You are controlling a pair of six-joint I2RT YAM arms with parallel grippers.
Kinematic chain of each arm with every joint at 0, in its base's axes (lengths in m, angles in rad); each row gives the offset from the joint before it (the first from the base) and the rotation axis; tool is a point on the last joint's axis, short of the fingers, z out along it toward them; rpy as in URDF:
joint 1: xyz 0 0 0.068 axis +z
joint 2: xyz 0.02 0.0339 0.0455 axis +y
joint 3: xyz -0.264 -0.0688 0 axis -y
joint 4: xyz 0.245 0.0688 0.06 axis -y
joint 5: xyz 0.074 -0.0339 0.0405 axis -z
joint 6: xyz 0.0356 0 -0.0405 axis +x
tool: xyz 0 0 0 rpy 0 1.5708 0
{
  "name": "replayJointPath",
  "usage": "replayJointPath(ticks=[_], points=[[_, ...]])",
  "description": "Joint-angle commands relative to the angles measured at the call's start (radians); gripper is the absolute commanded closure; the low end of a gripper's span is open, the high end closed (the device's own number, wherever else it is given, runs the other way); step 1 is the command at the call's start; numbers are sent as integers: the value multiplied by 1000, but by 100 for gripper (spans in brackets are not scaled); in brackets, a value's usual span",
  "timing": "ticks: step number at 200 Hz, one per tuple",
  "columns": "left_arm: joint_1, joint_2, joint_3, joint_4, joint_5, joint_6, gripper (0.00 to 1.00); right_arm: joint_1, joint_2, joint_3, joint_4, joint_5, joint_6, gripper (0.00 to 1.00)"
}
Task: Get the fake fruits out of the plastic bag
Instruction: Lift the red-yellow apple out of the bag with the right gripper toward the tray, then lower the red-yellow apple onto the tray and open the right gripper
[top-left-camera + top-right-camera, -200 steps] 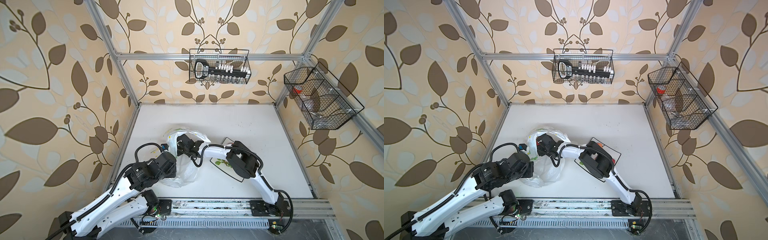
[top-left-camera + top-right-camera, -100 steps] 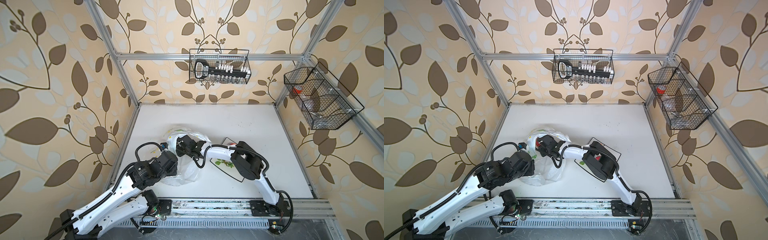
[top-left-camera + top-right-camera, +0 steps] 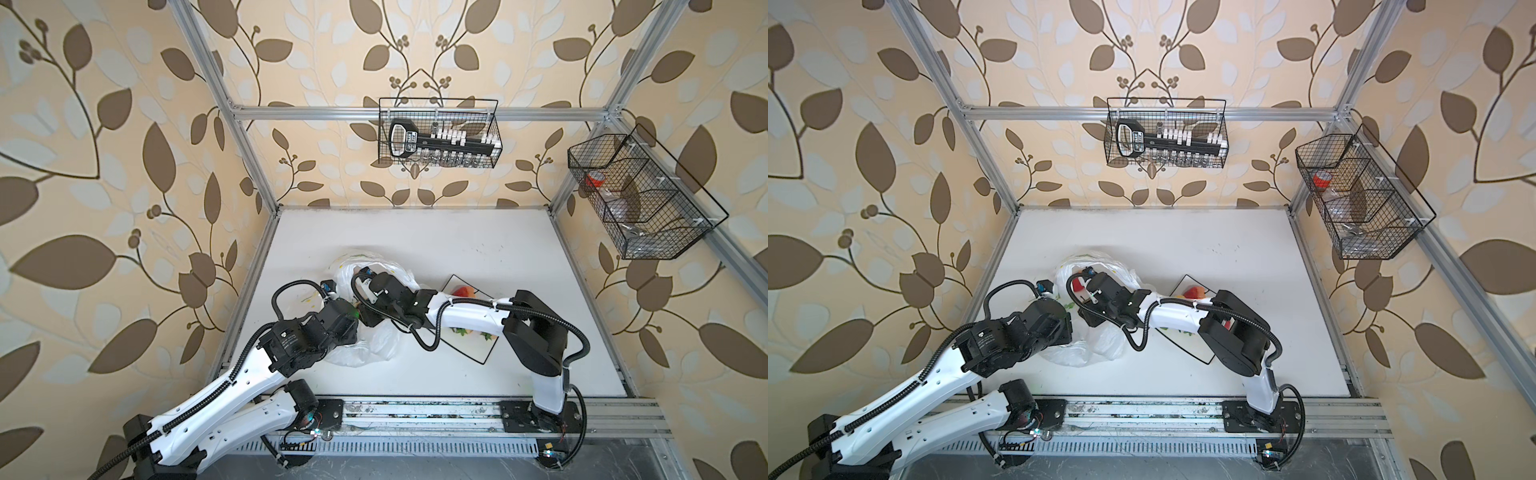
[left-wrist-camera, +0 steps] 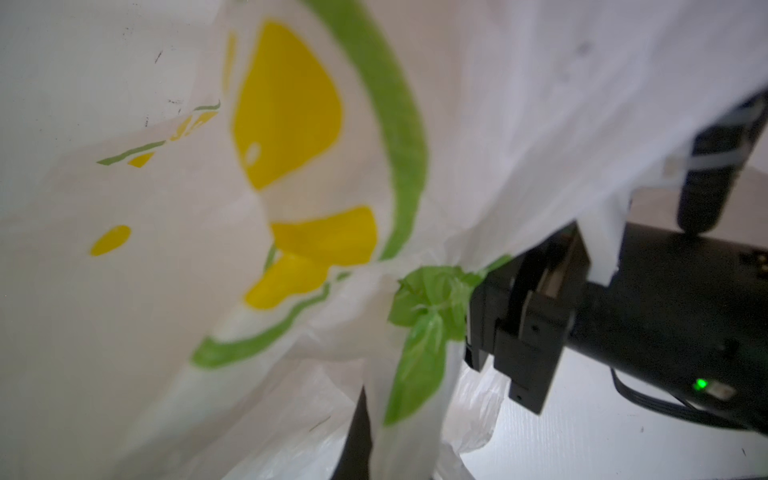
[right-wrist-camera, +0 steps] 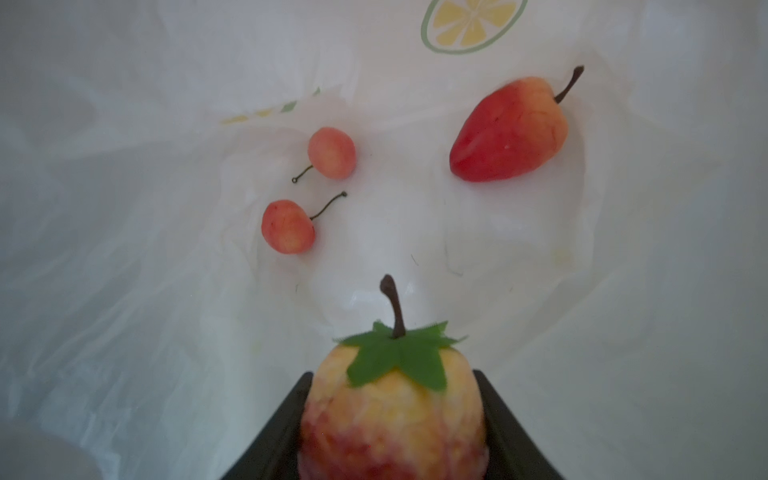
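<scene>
Strawberry (image 5: 392, 419) pinched in right tool (image 5: 392, 384) | right wrist view only | left tool (image 4: 368, 438) pinching plastic bag (image 4: 166, 299)

Both top views sit high above the front rail (image 3: 415, 411) and face steeply down toward the back wall (image 3: 324, 166). They share almost the whole cell: the surface (image 3: 457, 232), the left arm (image 3: 232, 386), the right arm (image 3: 469, 320) and the plastic bag (image 3: 1084, 353). The left wrist camera sits almost against the plastic bag's printed film, close enough to blur it, and it also catches the right arm (image 4: 665, 299). The right wrist camera looks along the right end effector (image 5: 392, 384) into the plastic bag, close on the strawberry (image 5: 395, 415), with the other fake fruits (image 5: 509, 131) beyond.
</scene>
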State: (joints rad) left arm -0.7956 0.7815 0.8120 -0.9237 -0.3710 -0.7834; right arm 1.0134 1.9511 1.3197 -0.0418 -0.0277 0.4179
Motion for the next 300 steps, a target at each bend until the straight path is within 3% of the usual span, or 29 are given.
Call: replayJointPath(ticks=[1,36,74,122,157,187,215,254,300], points=[[25,7,20,32,-46,24,100,1,-57,-58,-35,-21,-18,48],[66,1,1,58,-23,45,100,1,-115,-90,-84,12,-42,48],[90,-1,2,73,6,66,100,0,-221,-157,-88,-48,-77,48],[92,9,7,107,56,88,100,2,-516,-361,-147,-95,-101,48],[92,6,17,114,76,98,100,-19,-745,-504,-214,-13,-8,50],[92,9,9,119,94,98,100,-147,-904,-587,-240,44,114,54],[93,12,4,128,105,101,100,-316,-965,-642,-254,132,179,54],[93,4,3,131,119,104,100,-521,-906,-685,-193,236,230,54],[93,2,1,129,132,104,100,-629,-803,-739,-116,328,333,53]])
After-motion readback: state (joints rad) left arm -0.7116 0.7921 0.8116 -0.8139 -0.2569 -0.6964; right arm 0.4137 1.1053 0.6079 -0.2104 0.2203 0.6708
